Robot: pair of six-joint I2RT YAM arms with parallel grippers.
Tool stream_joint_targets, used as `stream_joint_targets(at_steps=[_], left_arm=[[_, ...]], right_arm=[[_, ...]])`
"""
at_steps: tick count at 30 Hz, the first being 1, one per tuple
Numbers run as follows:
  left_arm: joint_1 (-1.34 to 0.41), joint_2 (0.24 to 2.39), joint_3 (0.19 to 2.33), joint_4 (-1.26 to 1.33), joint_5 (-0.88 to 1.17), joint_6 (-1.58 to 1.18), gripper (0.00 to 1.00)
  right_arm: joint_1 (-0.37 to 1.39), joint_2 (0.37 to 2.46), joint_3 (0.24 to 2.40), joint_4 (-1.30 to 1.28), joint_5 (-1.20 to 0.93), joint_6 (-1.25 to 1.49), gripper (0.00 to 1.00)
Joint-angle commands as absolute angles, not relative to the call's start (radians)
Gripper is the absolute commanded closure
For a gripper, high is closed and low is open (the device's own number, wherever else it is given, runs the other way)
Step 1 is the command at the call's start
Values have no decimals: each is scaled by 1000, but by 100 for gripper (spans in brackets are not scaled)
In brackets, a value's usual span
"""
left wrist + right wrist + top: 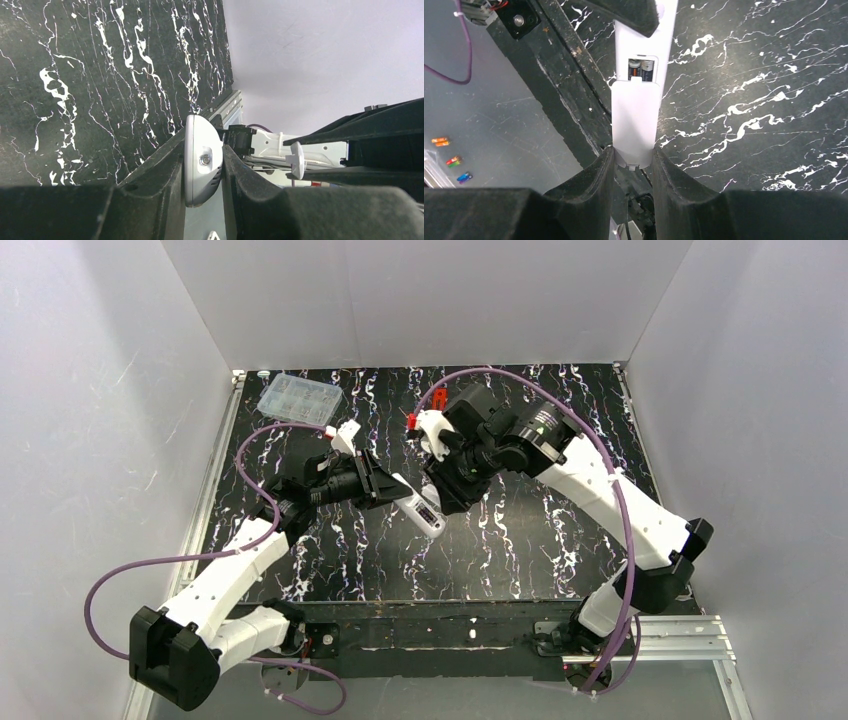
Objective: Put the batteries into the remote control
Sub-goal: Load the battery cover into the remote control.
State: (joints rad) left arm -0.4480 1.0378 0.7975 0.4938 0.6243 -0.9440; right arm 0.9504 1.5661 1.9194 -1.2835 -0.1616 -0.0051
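White slim plastic remote control (667, 45) over black marbled desk (749, 100), clenched in left gripper (202, 165). Two dark cylindrical batteries (641, 67) sat inside; right gripper (633, 162) pinched half-shut white cover (634, 115); closing remained.

A black bench top (560, 540) veined with white is boxed in by plain white walls (430, 300) at its far, left and right edges. Metal rails (203, 515) line the left edge and the near right corner. The light is soft and even.

I see a black, white-veined table (540, 540) carrying a clear compartment box (299, 397), flat, beyond and left of the jaws of the left gripper (392, 487), well apart.
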Motion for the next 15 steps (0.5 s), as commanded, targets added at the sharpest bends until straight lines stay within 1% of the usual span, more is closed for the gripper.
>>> stream_joint_targets(at_steps=[1, 7, 10, 15], left_arm=[[-453, 1008, 830, 512, 634, -942, 100], [-453, 997, 833, 499, 617, -938, 100], [-453, 998, 830, 496, 617, -941, 100], [-453, 987, 831, 475, 616, -936, 100]], right_arm=[[959, 1566, 1878, -1249, -218, -11, 66], [960, 1547, 1787, -1203, -237, 23, 66], [960, 1554, 1784, -1197, -245, 26, 68], [963, 1562, 1776, -1185, -246, 25, 69]])
